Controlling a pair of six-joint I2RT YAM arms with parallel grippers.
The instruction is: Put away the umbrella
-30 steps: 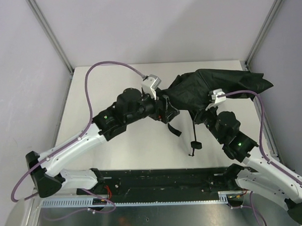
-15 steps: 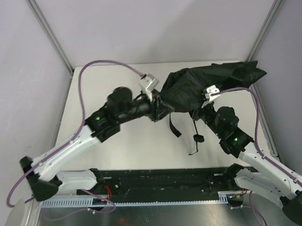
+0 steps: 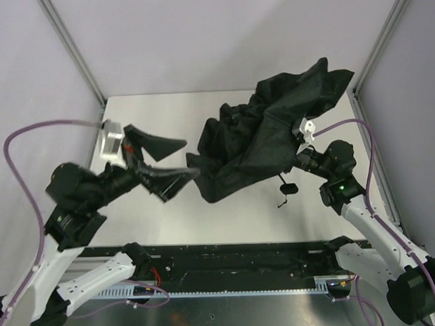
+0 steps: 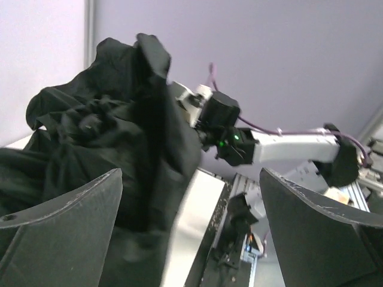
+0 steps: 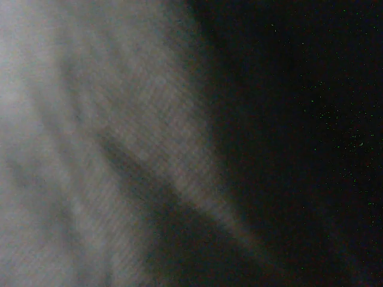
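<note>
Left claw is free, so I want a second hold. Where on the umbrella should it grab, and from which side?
Probably the bunched lower-left fold of the umbrella, coming from the left, where the open left claw faces it. That fabric hangs thick and nearest to it; the shaft is hidden under the cloth.

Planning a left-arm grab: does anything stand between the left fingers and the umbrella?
Nothing visible. The left gripper is open and apart from the umbrella. Only table surface lies between, and the left wrist view shows the fabric straight ahead between the fingers.
</note>
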